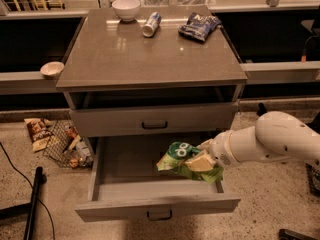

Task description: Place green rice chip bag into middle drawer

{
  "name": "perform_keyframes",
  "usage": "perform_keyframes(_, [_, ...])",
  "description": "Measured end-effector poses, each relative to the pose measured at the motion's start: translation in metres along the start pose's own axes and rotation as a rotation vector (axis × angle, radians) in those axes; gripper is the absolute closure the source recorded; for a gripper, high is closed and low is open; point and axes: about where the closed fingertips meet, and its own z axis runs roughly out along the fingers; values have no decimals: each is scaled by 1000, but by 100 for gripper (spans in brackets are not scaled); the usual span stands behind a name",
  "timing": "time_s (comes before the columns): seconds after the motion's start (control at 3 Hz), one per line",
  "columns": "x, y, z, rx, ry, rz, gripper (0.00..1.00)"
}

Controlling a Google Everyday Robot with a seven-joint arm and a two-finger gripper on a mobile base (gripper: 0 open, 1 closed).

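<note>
The green rice chip bag (176,155) is lime green with a white round logo. It hangs just above the right part of the open middle drawer (125,170), over its grey floor. My gripper (202,160) reaches in from the right on a white arm and is shut on the bag's right side. The drawer is pulled far out, and its loop handle (159,215) is at mid-front. Above it is a closed drawer front with a darker handle (155,125).
On the cabinet top (150,54) stand a white bowl (125,8), a lying can (151,24) and a dark blue snack bag (199,26). A small bowl (52,69) sits on the left ledge. A wire basket (67,144) with litter and a black pole (32,204) are on the floor at left.
</note>
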Motion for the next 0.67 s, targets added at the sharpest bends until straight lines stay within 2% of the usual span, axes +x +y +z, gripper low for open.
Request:
perform_keyframes(0.33, [13,-7,29,-12,13,58,100])
perform_keyframes(0.67, [36,-17,83,-26,15,141,100])
